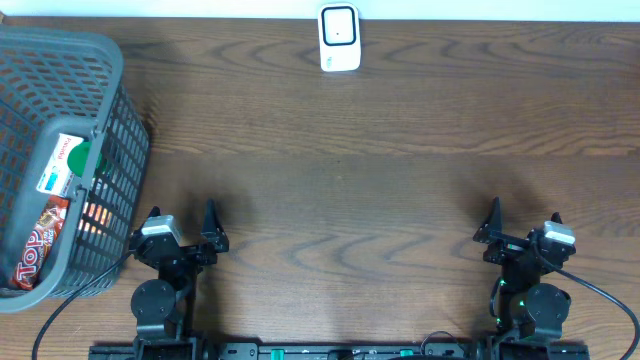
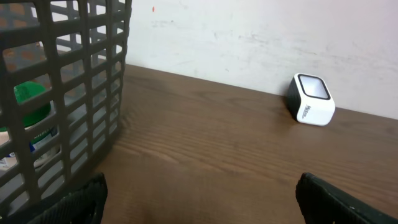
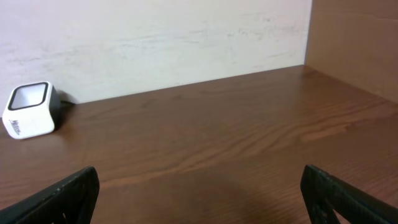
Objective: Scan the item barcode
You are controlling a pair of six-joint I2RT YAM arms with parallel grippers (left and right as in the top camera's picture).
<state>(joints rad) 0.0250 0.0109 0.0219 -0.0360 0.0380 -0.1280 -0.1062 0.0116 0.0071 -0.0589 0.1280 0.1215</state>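
Items lie in grey basket [image 1: 118,120] at table's left edge: white box with green disc [image 1: 66,163], red packet [image 1: 38,248] beside it toward near end. Barcodes not legible. Scanner [image 1: 339,38] stands at far edge, centre, well apart from basket. Left gripper [image 1: 183,220] near basket's near corner, fingers spread wide, empty. Right gripper [image 1: 523,222] near right, fingers spread wide, empty. Wooden table [image 1: 340,170] beneath.

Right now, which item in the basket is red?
The Top packet, at the near end of the basket; the pack beyond it is white and green.
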